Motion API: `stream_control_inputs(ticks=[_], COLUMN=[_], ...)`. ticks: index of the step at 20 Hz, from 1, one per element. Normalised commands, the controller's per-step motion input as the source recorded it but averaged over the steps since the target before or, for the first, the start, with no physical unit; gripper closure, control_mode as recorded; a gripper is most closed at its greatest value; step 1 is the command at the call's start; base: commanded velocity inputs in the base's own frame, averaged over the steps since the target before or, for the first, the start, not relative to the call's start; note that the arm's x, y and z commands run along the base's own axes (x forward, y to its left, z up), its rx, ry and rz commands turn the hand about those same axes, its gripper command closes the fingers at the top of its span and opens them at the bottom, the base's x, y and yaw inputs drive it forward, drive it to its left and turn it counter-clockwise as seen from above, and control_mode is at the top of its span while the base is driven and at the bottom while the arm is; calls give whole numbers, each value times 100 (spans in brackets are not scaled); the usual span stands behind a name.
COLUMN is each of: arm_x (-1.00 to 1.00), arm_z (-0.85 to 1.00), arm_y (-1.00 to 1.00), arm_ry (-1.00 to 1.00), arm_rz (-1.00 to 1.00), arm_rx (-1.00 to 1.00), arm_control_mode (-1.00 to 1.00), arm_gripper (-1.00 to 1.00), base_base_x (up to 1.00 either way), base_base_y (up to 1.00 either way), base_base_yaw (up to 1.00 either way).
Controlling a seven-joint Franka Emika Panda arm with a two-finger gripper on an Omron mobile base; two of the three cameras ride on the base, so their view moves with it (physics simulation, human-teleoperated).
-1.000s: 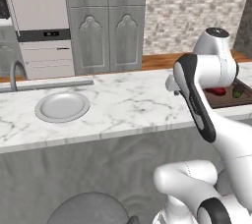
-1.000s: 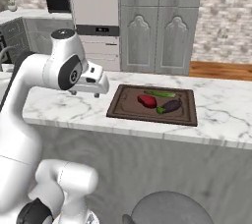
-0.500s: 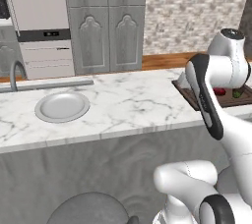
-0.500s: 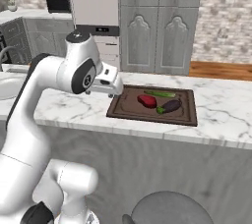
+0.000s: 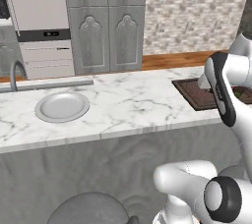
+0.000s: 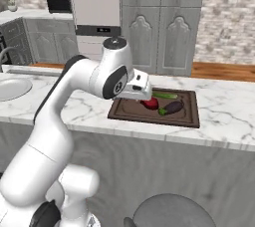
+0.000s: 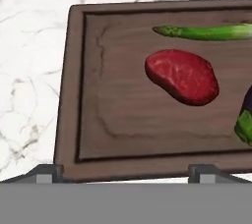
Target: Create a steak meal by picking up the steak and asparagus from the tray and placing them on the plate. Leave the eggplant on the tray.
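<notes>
Claw [image 7: 126, 170], fingers apart and holding nothing, hangs over the tray [image 7: 88, 95] on the marble counter [image 6: 219, 116]; steak [image 7: 182, 76], asparagus [image 7: 206, 32] and eggplant [image 7: 244, 115] lie inside; the plate [image 5: 62, 106] sits well apart.

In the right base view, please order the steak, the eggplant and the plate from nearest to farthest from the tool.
1. Steak: on the tray, just right of the tool.
2. Eggplant: on the tray, further right.
3. Plate: far left on the counter.

Arm reaches forward, pincer [image 7: 126, 169] open, empty.
</notes>
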Motion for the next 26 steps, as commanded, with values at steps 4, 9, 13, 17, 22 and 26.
stream_control_inputs(ticks=[4, 9, 13, 17, 22, 26], arm_x=[39, 29, 29, 24, 28, 31], arm_z=[0, -2, -15, -32, -36, -25], arm_y=[-44, -31, -29, -26, -22, -13], arm_ry=[13, 13, 11, 9, 5, 3], arm_rz=[7, 10, 9, 8, 5, 4], arm_rx=[0, 0, 0, 0, 0, 0], arm_control_mode=[-100, -100, -100, -100, -100, -100], arm_gripper=[-100, -100, -100, -100, -100, -100], base_base_x=[0, 0, 0, 0, 0, 0], base_base_y=[0, 0, 0, 0, 0, 0], base_base_yaw=[0, 0, 0, 0, 0, 0])
